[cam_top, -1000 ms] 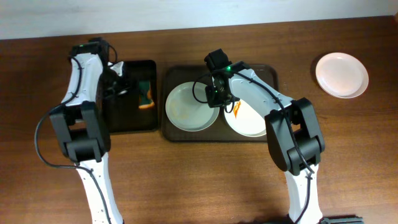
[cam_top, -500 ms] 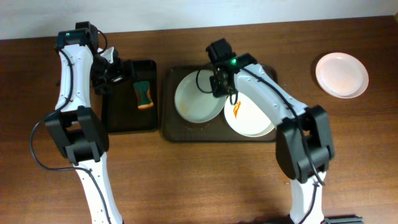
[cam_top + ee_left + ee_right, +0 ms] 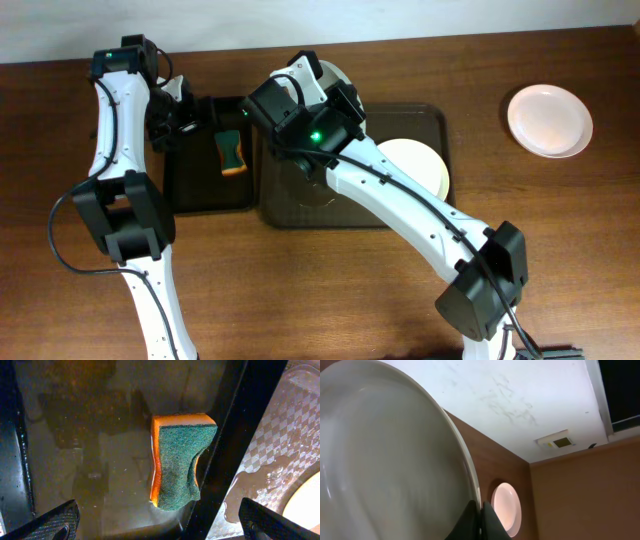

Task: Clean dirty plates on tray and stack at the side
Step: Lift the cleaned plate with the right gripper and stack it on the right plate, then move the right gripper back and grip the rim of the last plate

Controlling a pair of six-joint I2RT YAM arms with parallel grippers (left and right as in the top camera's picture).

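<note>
The dark brown, round-cornered tray has a checkered floor. Above its left end, the right gripper pinches the rim of a smooth tilted plate. A second plate lies flat in its right half. Left of it, the left gripper gapes wide over a rough green-orange sponge.

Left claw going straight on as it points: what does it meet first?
Likely the sponge in the black tray, roughly centred ahead of the open left claw; depth is unclear.

Your right arm and its raised plate hang over the brown tray's left half, blocking any descent there. In the black tray, the sponge sits just beside the wall nearest the brown tray, with open floor on its other side.
</note>
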